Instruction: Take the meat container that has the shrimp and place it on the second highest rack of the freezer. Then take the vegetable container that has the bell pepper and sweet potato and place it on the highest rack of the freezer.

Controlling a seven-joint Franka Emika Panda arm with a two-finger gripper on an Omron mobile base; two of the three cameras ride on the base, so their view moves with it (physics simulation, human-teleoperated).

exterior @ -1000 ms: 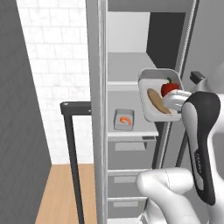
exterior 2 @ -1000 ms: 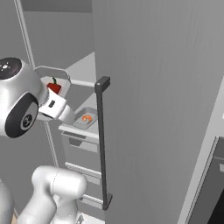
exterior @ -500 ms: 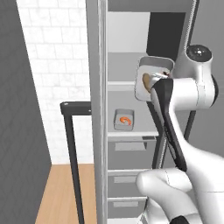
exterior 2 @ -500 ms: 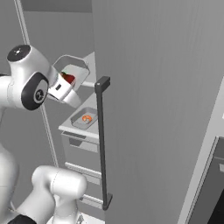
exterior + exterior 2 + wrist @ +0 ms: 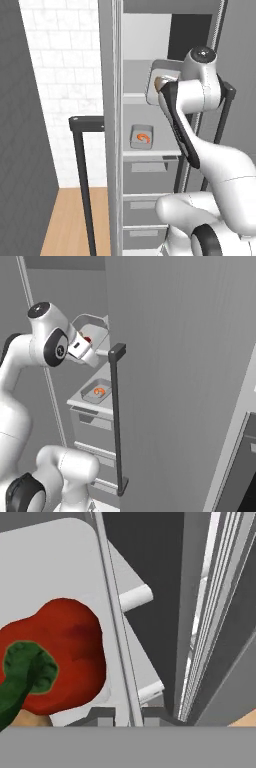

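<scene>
Step in hand, as I judge it: second container going onto the highest rack [image 5: 136, 96].

Meat container [image 5: 141, 137] with the shrimp [image 5: 144, 138] already sits flat on the rack 1 level down in the freezer [image 5: 95, 406]; in the right base view it lies at about 5 o'clock from the hand. Leave it alone.

Gripper [image 5: 86, 353] holds the vegetable container [image 5: 92, 326] up at top-shelf height. Jaws narrow, pinched on the container's thin rim, which runs straight up between the tips in the hand view. Bell pepper [image 5: 55, 654] lies against the near wall at 9 o'clock of that view; a tan sliver at 7 o'clock is probably the sweet potato [image 5: 22, 719].

Container looks tilted, open face turned toward the hand.

To do it well:
1. Level the tray before it goes in, or the 2 vegetables may roll out.
2. Clear the shelf's front edge, then push inward.
3. Set it fully down before parting the jaws; a rim grip gives little hold against twisting.
4. Watch the wrist near the cabinet's side wall.
</scene>
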